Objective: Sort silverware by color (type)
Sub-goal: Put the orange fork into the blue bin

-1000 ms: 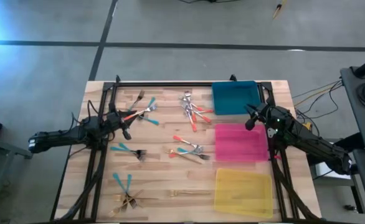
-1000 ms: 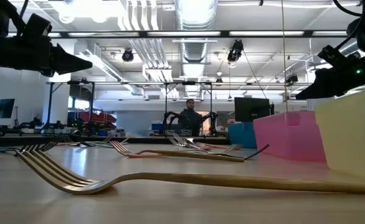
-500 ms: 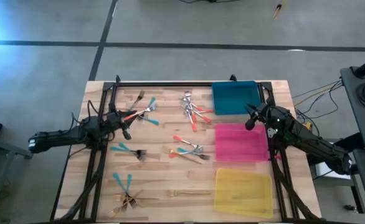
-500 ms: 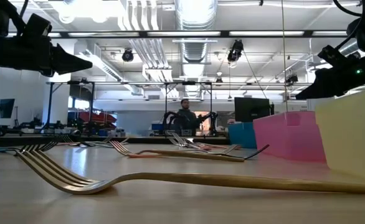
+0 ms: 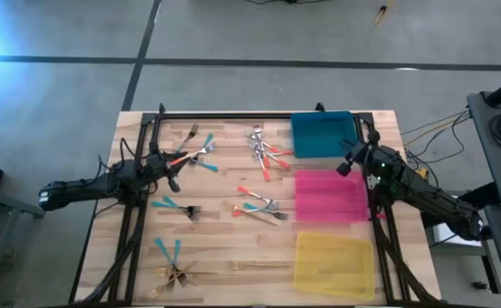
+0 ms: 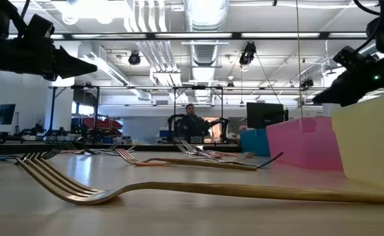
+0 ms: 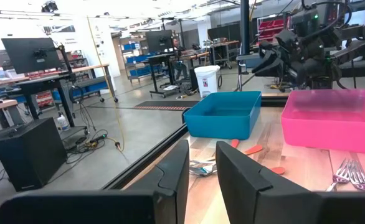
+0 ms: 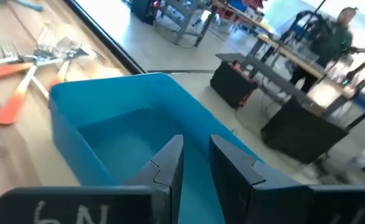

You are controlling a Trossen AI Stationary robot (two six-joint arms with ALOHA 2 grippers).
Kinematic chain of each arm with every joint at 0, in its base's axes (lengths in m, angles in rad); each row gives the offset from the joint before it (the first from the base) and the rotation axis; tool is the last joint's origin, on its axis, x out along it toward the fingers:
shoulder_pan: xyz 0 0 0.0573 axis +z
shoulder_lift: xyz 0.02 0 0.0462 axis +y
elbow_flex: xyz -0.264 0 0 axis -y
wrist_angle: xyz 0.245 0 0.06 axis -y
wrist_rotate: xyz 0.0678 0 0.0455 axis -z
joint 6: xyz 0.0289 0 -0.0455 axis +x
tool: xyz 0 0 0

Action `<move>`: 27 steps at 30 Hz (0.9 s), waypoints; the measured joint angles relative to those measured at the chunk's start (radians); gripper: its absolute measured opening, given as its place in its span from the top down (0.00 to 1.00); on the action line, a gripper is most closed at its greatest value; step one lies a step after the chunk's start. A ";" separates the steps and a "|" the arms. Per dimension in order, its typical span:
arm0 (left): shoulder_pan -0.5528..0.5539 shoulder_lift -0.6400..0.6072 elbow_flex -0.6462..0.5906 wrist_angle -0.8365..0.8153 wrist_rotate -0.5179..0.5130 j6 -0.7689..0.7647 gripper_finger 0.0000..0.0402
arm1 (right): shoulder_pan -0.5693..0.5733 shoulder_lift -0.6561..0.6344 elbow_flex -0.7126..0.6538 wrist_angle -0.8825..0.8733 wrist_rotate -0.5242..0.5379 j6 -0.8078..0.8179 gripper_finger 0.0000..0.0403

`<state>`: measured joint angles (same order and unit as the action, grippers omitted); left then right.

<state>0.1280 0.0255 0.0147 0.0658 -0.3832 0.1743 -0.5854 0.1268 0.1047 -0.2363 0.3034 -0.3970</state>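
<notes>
**Forks lie scattered, trays bare**

Forks (image 5: pixel 259 205) lie in loose clusters across the worktop (image 5: pixel 225 244). The left gripper (image 5: pixel 172 168) hovers over the left clusters, the right gripper (image 5: pixel 346 164) over the blue tray (image 5: pixel 323 134); both have fingers slightly parted, grasping nothing.

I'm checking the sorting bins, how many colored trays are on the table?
3, in a row along the table's right side: the blue tray at the far end, the pink tray in the middle, the yellow tray nearest. None looks hidden.
</notes>
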 joint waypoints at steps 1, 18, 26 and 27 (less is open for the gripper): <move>0.000 0.000 0.000 0.000 0.000 0.000 0.84 | 0.000 0.000 0.000 0.010 0.003 -0.014 0.83; 0.000 0.000 0.000 0.000 0.000 0.000 0.84 | 0.000 0.000 0.000 0.430 -0.199 0.820 0.83; 0.000 0.000 0.000 0.000 0.000 0.000 0.84 | 0.000 0.001 0.000 0.421 -0.199 0.933 0.83; 0.000 0.000 0.000 0.000 0.000 0.000 0.84 | 0.000 0.001 0.000 0.426 -0.200 0.959 0.83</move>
<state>0.1281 0.0257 0.0147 0.0658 -0.3829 0.1745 -0.5854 0.1276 0.1047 0.1895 0.1036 0.5623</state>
